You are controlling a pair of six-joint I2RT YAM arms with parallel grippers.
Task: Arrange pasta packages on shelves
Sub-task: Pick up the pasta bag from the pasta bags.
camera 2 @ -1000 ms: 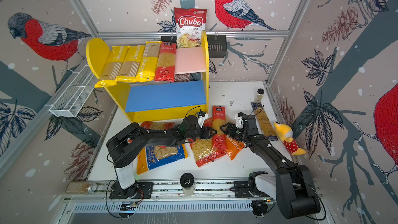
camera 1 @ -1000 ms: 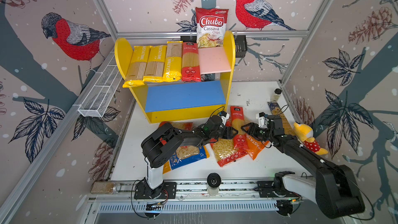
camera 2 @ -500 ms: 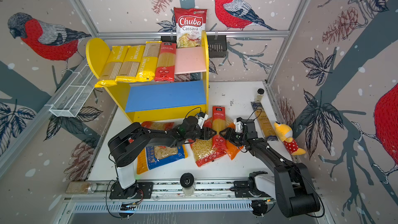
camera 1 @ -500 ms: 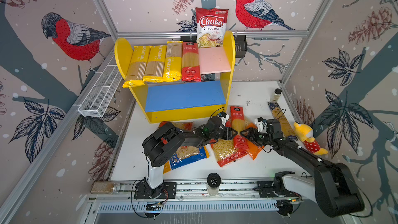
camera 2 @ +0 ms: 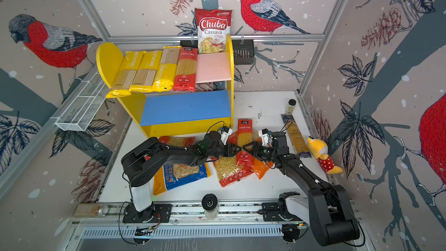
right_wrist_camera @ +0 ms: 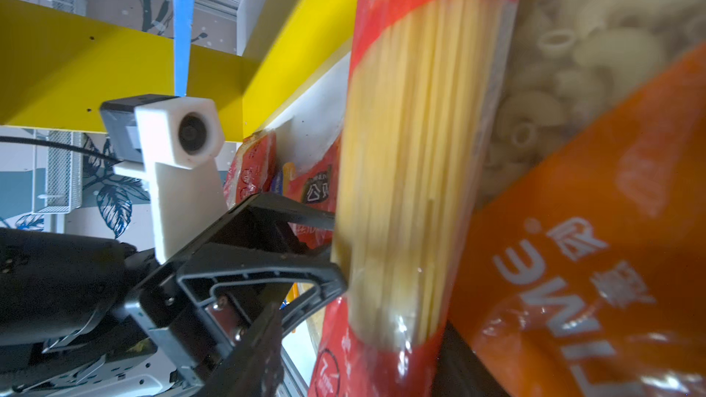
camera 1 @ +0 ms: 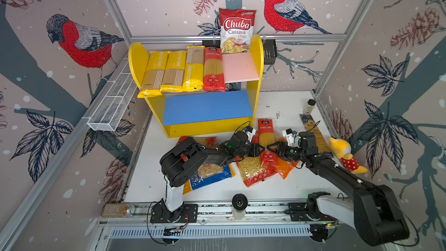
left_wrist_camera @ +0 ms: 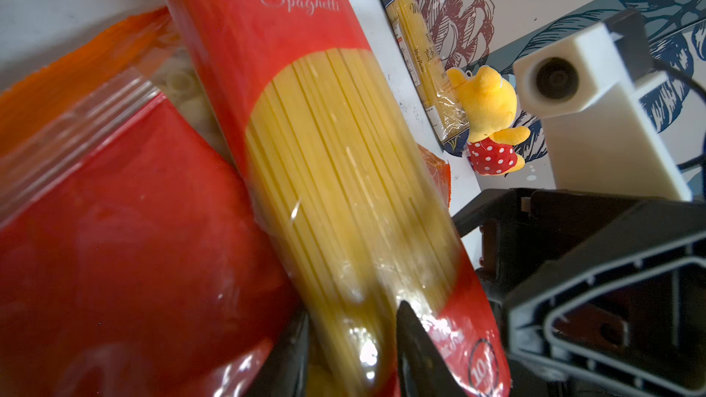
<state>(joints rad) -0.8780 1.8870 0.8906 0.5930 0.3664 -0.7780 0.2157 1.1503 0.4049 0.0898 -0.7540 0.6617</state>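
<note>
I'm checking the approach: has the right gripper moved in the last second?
Yes, slightly: the right gripper has edged away from the plush toy, toward the red spaghetti pack.

Upper board: four spaghetti packs (camera 1: 181, 71) fill its left part. The pink right end (camera 1: 240, 67) is bare, with a chips bag (camera 1: 237, 30) standing behind it.
Lower board: the blue board (camera 1: 207, 107) is bare across its width.
Back right: the surface (camera 1: 284, 102) is open as far as a small jar (camera 1: 310, 106).
Middle: the left end effector (camera 1: 259, 148) and right end effector (camera 1: 271, 147) face tip to tip across a red spaghetti pack (camera 1: 265, 134), with loose pasta bags (camera 1: 255, 170) crowding beneath.
Right edge: a dark-blue pack (camera 1: 313, 131) and a plush toy (camera 1: 345, 155) line the wall.
</note>
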